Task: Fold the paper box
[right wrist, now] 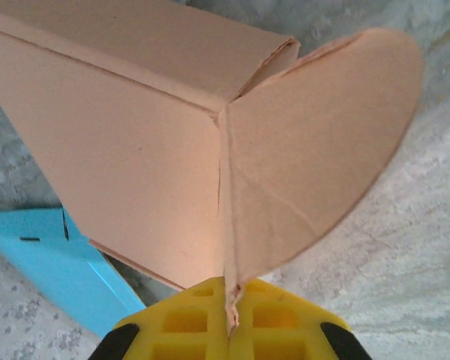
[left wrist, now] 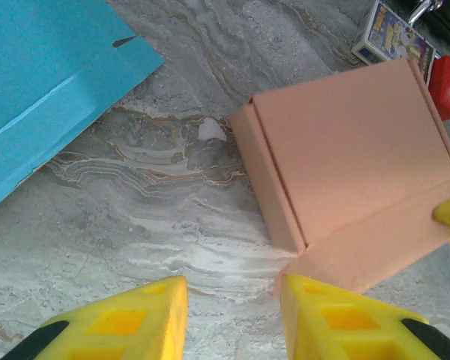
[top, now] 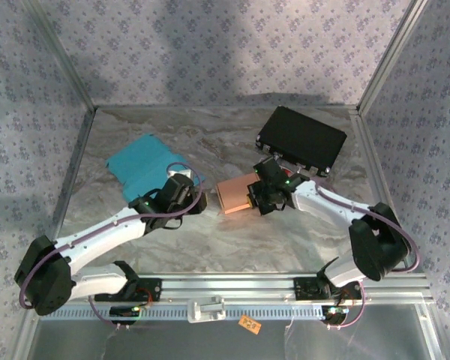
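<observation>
Bare marbled grey bench [top: 232, 247] lies open between the flat turquoise paper sheet [top: 139, 165] and the salmon-pink cardboard box [top: 235, 195]. A black rectangular case [top: 301, 139] blocks the far right corner.

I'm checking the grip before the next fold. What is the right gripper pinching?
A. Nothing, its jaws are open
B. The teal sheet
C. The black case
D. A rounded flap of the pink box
D: in the right wrist view the right gripper is shut on the lower edge of the rounded flap, which stands out from the pink box.
</observation>
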Controlling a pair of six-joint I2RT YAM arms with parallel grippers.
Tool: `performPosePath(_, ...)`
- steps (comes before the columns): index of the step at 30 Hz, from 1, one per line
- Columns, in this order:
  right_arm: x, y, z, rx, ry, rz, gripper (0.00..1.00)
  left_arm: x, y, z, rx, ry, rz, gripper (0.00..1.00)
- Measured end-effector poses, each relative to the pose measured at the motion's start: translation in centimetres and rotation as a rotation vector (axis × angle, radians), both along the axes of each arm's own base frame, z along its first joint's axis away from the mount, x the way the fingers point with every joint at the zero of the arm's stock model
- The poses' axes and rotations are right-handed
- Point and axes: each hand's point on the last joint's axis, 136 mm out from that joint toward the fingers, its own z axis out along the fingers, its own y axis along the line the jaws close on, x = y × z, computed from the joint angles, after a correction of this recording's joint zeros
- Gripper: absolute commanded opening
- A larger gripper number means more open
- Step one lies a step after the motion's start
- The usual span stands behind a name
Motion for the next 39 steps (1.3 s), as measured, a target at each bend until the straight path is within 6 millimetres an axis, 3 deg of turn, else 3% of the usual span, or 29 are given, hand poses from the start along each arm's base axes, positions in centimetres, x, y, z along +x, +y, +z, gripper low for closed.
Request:
performPosePath(11,-3.3,-0.2,-1.1,-0.002,0.038,0.049,0.02,-0.8,-0.8,0.1,-0.08,0.088,-0.024,0.37)
performPosePath(14,-4.1,0.0,-1.3,0.004,0.056,0.066,0.34,-1.2,-0.9,0.0,-0.086,0.111,-0.038,0.37)
performPosePath(17,-4.8,-0.3,-1.5,-0.004,0.082,0.081,0.52,-1.8,-1.1,-0.3,-0.097,0.141,-0.047,0.37)
performPosePath(20,-5.4,-1.5,-1.4,-0.032,0.099,0.1,0.61,-2.0,-1.3,-0.7,-0.115,0.181,-0.044,0.37)
performPosePath(24,-5.7,-3.7,0.4,-0.073,0.077,0.144,0.64,-2.1,-1.3,-1.8,-0.12,0.238,-0.019,0.38)
performPosePath(27,-4.8,-4.9,3.8,-0.097,-0.016,0.204,0.64,-1.9,-1.3,-2.2,-0.131,0.271,0.008,0.4)
performPosePath(32,-0.6,-6.4,10.6,-0.14,-0.31,0.396,0.59,-0.4,-2.0,-2.1,-0.155,0.313,0.039,0.43)
performPosePath(36,3.3,-6.4,10.1,-0.192,-0.373,0.617,0.58,0.4,-3.0,-2.9,-0.154,0.363,0.038,0.44)
performPosePath(39,5.8,-4.5,6.3,-0.199,-0.349,0.824,0.61,0.7,-3.3,-4.1,-0.133,0.418,0.057,0.44)
